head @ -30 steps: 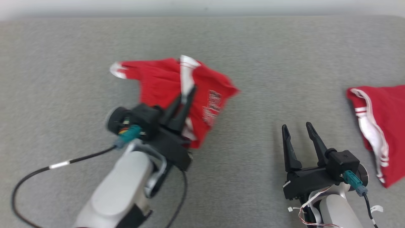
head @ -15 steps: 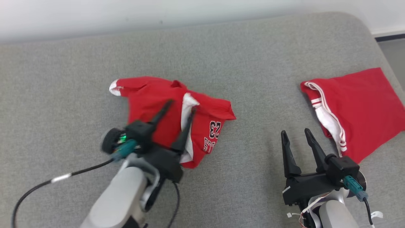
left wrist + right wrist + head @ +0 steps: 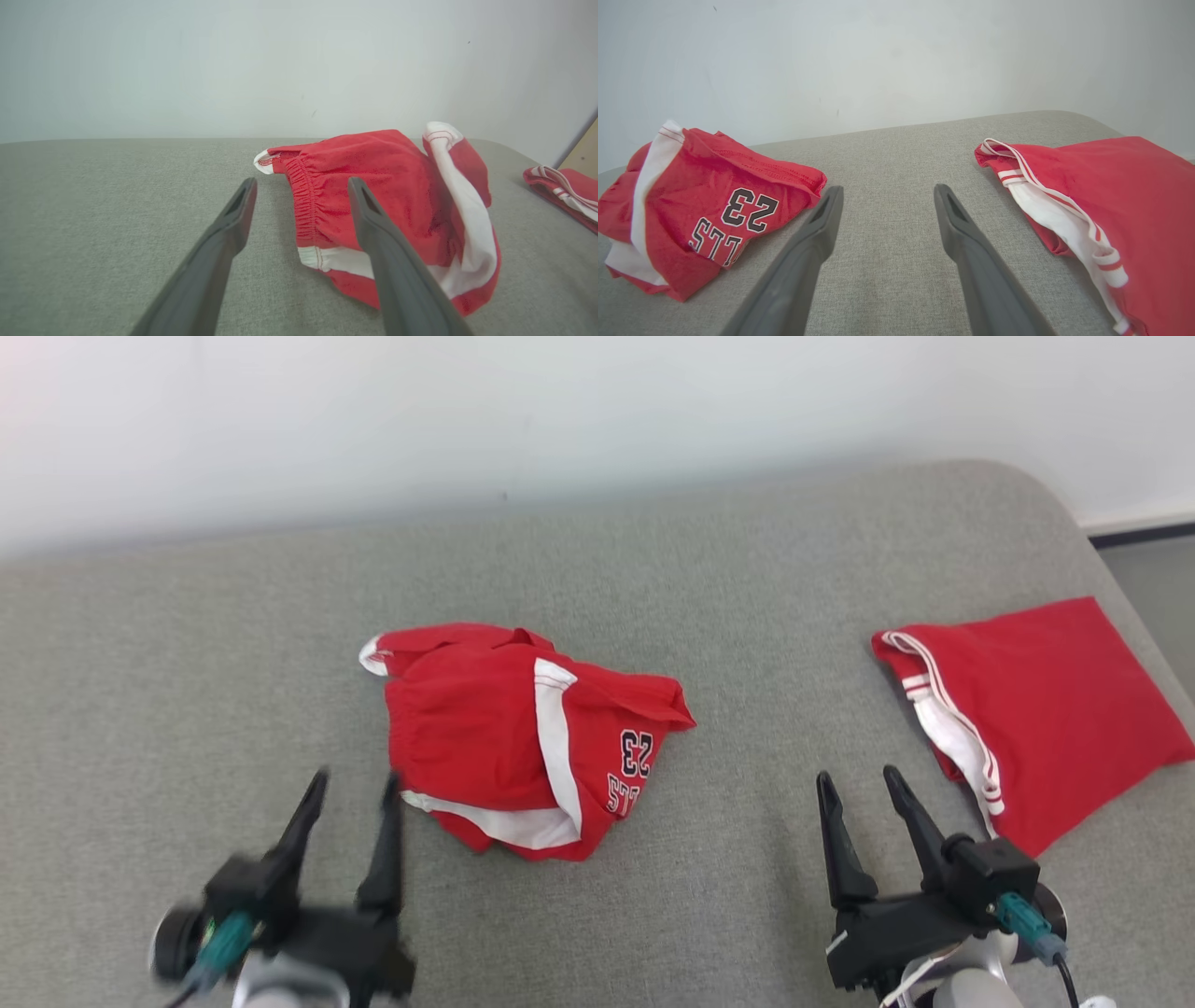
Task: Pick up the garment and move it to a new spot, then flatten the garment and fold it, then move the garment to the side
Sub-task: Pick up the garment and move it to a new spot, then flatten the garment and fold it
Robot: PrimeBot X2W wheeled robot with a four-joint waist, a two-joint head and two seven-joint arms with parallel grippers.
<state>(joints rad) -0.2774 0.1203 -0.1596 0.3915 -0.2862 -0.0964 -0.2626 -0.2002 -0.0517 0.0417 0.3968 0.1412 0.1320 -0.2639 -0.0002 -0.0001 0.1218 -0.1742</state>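
Note:
A crumpled red garment (image 3: 523, 747) with white stripes and the number 23 lies in a heap in the middle of the grey cushion (image 3: 653, 569). It also appears in the left wrist view (image 3: 387, 205) and the right wrist view (image 3: 705, 205). My left gripper (image 3: 353, 784) is open and empty, just left of and nearer than the heap, apart from it. My right gripper (image 3: 857, 779) is open and empty over bare cushion, between the heap and the other red cloth. Both sets of fingers (image 3: 233, 219) (image 3: 826, 219) stand spread in the wrist views.
A second red garment (image 3: 1027, 709) with white striped trim lies fairly flat at the cushion's right end, seen too in the right wrist view (image 3: 1101, 200). A pale wall (image 3: 560, 411) runs behind the cushion. The cushion's right edge drops to floor (image 3: 1158, 579).
My left gripper opened and let go of the white-striped part of the garment, then drew back toward me and left. The garment settled into a heap. The head camera tilted up.

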